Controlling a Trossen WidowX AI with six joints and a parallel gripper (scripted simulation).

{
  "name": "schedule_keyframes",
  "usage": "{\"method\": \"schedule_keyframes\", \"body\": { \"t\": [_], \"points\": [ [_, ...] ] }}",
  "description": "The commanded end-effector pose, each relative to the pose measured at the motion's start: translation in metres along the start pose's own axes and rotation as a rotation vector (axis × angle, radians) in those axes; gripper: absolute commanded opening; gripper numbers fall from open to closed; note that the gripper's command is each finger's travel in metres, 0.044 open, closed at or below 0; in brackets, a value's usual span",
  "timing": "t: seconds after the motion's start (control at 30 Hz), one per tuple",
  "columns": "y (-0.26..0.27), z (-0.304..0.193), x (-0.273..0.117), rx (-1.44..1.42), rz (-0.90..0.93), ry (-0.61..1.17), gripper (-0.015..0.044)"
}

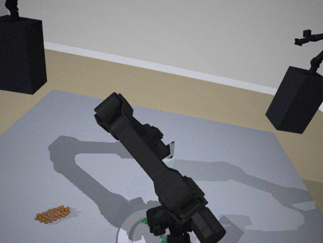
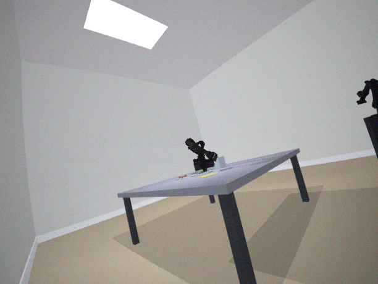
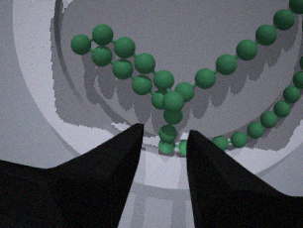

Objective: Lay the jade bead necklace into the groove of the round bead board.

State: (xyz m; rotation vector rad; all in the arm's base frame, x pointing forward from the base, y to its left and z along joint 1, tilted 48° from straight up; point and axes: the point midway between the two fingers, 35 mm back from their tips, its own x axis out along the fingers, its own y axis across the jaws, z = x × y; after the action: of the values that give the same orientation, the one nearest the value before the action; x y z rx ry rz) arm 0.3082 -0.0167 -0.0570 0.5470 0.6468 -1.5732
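So the green necklace [image 1: 163, 240] [image 2: 203, 172] [image 3: 226, 64] is on the round board [image 1: 120, 227] [image 3: 35, 74], but half done at best: one stretch follows the rim, the rest is bunched inside (needs spreading). Arm's folded over it, tool [image 3: 164, 134] pointing down, fingers part-way apart, pinching nothing.

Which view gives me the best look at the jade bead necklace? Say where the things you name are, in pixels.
The wrist view: it shows the jade bead necklace [image 1: 163, 240] [image 2: 203, 172] [image 3: 226, 64] large, with separate beads, though cut off at the right edge. The top view shows only two small bits beside the arm; the exterior view, just a tiny green streak.
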Motion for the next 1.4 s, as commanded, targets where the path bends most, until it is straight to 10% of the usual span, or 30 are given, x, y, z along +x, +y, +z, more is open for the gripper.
{"method": "schedule_keyframes", "body": {
  "t": [0.0,0.2,1.37],
  "points": [
    [-0.0011,-0.0001,0.0044,-0.007,0.001,-0.005,0.0120],
    [-0.0004,0.0002,0.0023,0.000,-0.002,-0.001,0.0000],
    [-0.0004,0.0002,0.0023,0.000,-0.002,-0.001,0.0000]
  ]
}}
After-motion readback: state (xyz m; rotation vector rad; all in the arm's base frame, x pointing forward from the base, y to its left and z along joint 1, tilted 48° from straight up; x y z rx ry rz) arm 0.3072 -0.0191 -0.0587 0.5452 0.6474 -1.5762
